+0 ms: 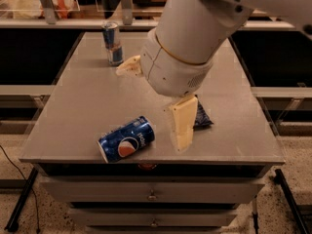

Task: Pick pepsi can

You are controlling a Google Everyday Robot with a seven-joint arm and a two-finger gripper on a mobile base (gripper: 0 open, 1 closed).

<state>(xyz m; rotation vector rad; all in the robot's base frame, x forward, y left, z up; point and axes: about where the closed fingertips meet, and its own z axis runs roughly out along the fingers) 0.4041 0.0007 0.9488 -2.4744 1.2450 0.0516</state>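
The pepsi can [126,139] lies on its side near the front edge of the grey table [78,106], its round logo facing me. My gripper [150,110] hangs above the table just right of and behind the can, not touching it. Its two cream fingers are spread wide apart: one fingertip [181,143] is well above the table, to the right of the can's right end, the other [122,71] is farther back. The gripper holds nothing. The large white arm hides the table's middle.
A slimmer blue-and-silver can [113,43] stands upright at the table's back left. A flat dark blue snack wrapper [202,117] lies right of the near finger, partly hidden by it. Drawers sit under the table's front edge.
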